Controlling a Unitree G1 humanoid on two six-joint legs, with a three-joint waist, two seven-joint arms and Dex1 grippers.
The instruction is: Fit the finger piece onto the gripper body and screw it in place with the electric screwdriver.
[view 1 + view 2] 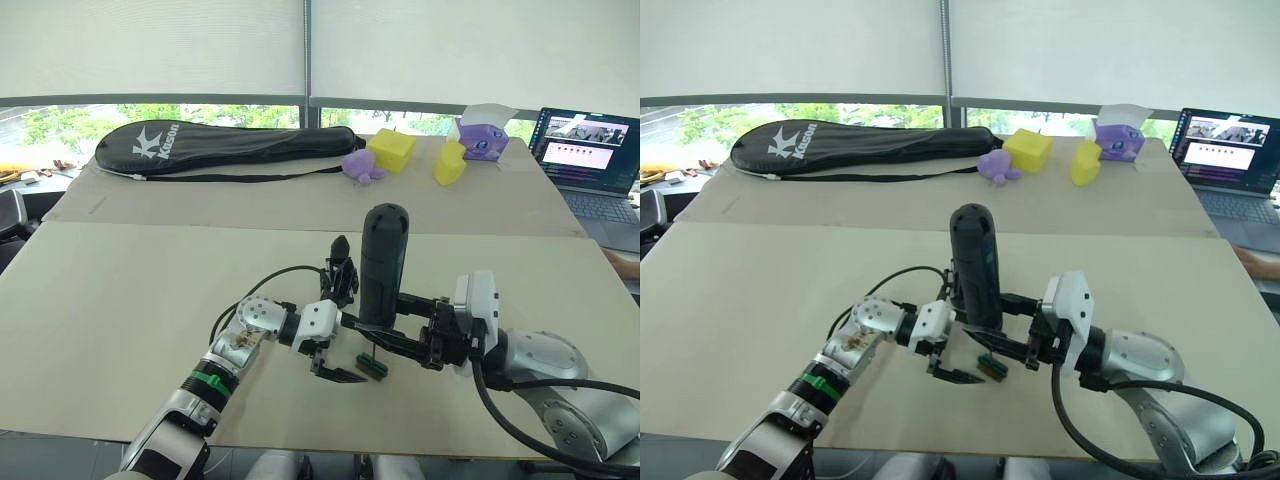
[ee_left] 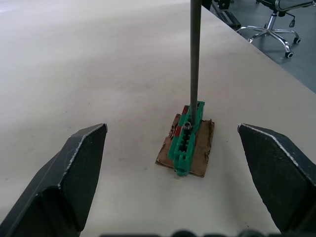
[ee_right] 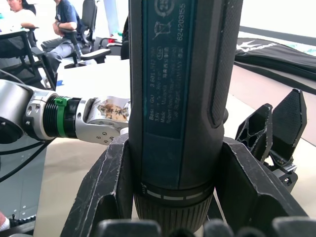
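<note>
I have the thick black cylindrical electric screwdriver point(image 1: 383, 266) upright, clamped in my right gripper point(image 3: 173, 197), so its thin metal bit point(image 2: 194, 54) meets a screw in the small green block point(image 2: 186, 140). My left gripper point(image 2: 173, 163) straddles it, fingers apart. The black gripper body point(image 1: 343, 270) sits just behind.
</note>
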